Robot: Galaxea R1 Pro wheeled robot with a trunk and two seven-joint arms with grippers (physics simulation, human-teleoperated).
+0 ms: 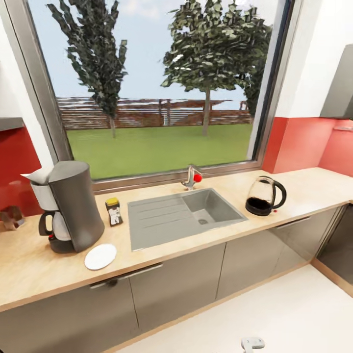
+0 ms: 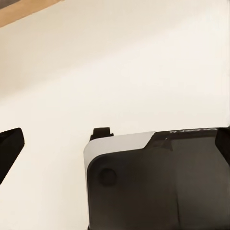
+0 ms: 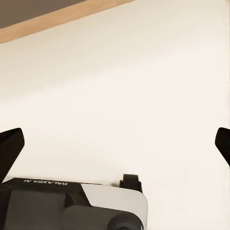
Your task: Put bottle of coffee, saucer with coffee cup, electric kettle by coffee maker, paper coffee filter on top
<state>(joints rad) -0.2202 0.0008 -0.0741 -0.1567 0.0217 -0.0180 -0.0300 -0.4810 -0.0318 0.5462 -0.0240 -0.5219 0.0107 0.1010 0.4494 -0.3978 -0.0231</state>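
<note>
Beige wood counter (image 1: 314, 189): coffee maker (image 1: 73, 206) at 9 o'clock, filter (image 1: 37, 175) on top, coffee jar (image 1: 113, 211) and saucer (image 1: 100, 256) beside. Kettle (image 1: 264, 196) stranded at 3 o'clock, past the sink (image 1: 181, 213). Probably kettle next, cup unseen. Both jaws wide open, holding nothing.

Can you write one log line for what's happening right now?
filter on coffee maker | coffee bottle, saucer beside | kettle across sink

I see coffee maker (image 1: 73, 206) left of sink (image 1: 184, 213), saucer (image 1: 100, 256) before it, bottle of coffee (image 1: 114, 211) between; electric kettle (image 1: 264, 196) right.
</note>
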